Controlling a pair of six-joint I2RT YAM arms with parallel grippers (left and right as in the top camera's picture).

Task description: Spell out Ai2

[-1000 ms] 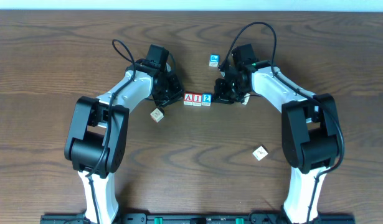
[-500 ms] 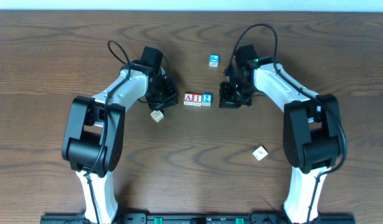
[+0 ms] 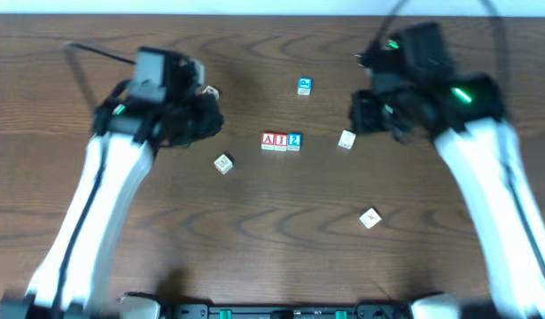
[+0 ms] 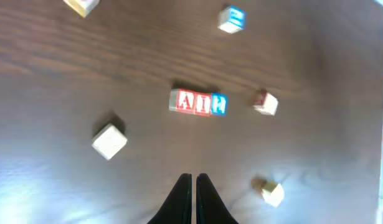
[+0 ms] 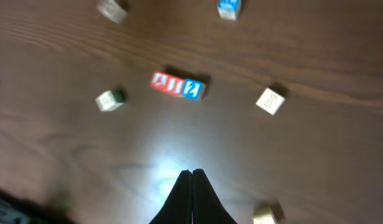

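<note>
Three letter blocks stand touching in a row at the table's middle: a red A (image 3: 268, 141), a red I (image 3: 281, 141) and a blue 2 (image 3: 294, 140). The row also shows in the left wrist view (image 4: 197, 102) and the right wrist view (image 5: 177, 86). My left gripper (image 4: 193, 179) is shut and empty, raised high to the left of the row (image 3: 206, 120). My right gripper (image 5: 191, 173) is shut and empty, raised high to the right of the row (image 3: 365, 111). Both arms look blurred in the overhead view.
Loose blocks lie around the row: a blue one (image 3: 304, 85) behind it, a pale one (image 3: 346, 139) just right, one (image 3: 222, 163) front left, one (image 3: 369, 217) front right, and a small one (image 3: 207, 90) by the left arm.
Both arms have lifted up and away from the row, left arm leftward, right arm rightward. A pale block now lies uncovered just right of the row.
</note>
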